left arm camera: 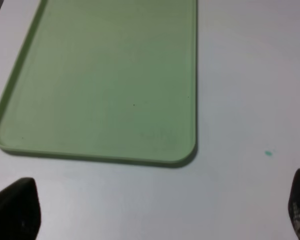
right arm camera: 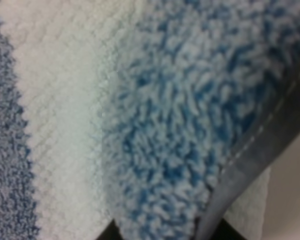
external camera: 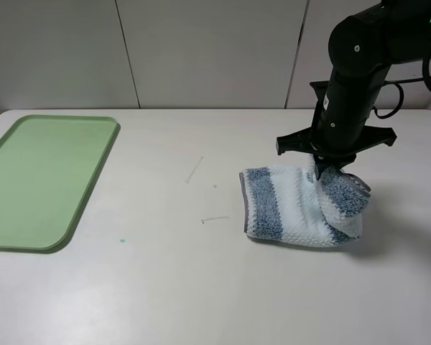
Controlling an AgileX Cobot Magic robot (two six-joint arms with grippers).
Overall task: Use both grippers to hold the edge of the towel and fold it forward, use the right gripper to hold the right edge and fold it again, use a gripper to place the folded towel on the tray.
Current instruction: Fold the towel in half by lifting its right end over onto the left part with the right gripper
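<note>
**Towel** (external camera: 287, 205): terry cloth with looped pile, broad blue and white stripes and a thin grey stitched hem (right arm camera: 260, 150). It is folded to a rough rectangle and lies on the table, well apart from the tray's long side. The end farthest from the tray is lifted into a loose, curled flap.

**Right gripper** (external camera: 320, 171): glossy black, with the fingers pressed together, pinching that lifted flap. Its tips are sunk in the pile. The wrist view is filled with blurred cloth, with only dark slivers at the frame edge.

**Left gripper** (left arm camera: 157, 209): spread wide and holding nothing. Only two rounded black fingertips (left arm camera: 15, 210) show, cut off by the frame, just off the tray's short end. Its arm is outside the high view.

**Tray** (external camera: 43, 180): flat light-green plastic with rounded corners and a low raised rim. One corner is cut off in the high view.

**Table** (external camera: 165, 287): matte white. A broad open stretch runs between tray and towel, marked only by faint scratches (external camera: 194, 169) and a small green speck (left arm camera: 268, 153).
</note>
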